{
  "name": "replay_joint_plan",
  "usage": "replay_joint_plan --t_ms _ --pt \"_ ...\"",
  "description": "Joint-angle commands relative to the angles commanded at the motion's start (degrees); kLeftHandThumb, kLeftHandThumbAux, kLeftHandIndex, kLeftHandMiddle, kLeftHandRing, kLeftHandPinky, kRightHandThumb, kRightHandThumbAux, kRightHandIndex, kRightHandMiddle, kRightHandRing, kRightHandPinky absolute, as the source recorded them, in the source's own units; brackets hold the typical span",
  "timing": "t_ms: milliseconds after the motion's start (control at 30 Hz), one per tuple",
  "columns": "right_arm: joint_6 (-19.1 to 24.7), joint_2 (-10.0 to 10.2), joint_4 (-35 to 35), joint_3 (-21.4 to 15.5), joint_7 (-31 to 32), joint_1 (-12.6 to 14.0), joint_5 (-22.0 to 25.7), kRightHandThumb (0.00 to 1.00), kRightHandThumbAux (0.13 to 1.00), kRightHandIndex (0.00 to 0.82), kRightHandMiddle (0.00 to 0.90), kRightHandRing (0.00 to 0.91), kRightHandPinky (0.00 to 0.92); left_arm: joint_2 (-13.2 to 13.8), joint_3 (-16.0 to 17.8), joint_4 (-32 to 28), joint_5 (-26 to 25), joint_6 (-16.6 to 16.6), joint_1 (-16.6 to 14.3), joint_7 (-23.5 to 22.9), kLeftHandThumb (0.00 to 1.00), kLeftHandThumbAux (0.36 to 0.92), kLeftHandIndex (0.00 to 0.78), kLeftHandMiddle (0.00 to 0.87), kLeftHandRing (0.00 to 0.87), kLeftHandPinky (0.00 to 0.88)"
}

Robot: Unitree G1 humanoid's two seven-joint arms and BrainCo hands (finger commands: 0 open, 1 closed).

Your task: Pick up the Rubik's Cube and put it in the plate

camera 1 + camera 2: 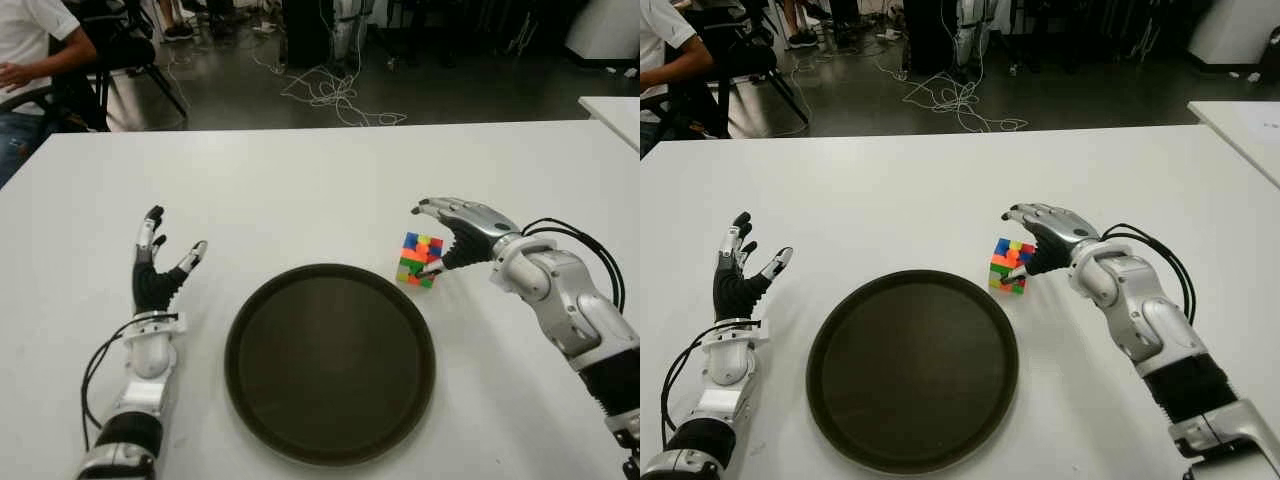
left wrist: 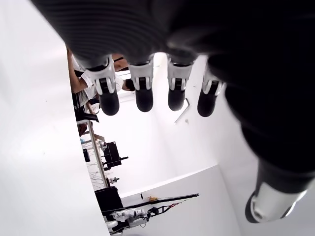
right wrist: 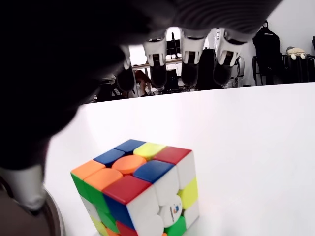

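The Rubik's Cube (image 1: 420, 260) stands on the white table (image 1: 300, 180), just off the far right rim of the dark round plate (image 1: 330, 360), which holds nothing. My right hand (image 1: 432, 238) hovers at the cube from the right. Its fingers (image 3: 189, 54) arch over the top and the thumb sits low by the cube's near side. In the right wrist view the cube (image 3: 140, 191) is below the spread fingers, untouched as far as I can see. My left hand (image 1: 172, 240) is open, fingers forward, left of the plate.
A seated person (image 1: 25, 50) is at the far left behind the table. Cables (image 1: 330, 95) lie on the floor beyond the far edge. Another white table (image 1: 615, 110) shows at the right.
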Motion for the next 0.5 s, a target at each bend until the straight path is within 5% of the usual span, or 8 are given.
replay_joint_plan --t_ms 500 --pt "0.27 0.33 -0.58 0.42 0.23 0.07 -0.13 0.000 0.617 0.000 0.000 0.000 0.000 -0.04 0.47 0.21 -1.09 0.51 -0.16 -1.59 0.283 0.680 0.002 0.030 0.007 0.009"
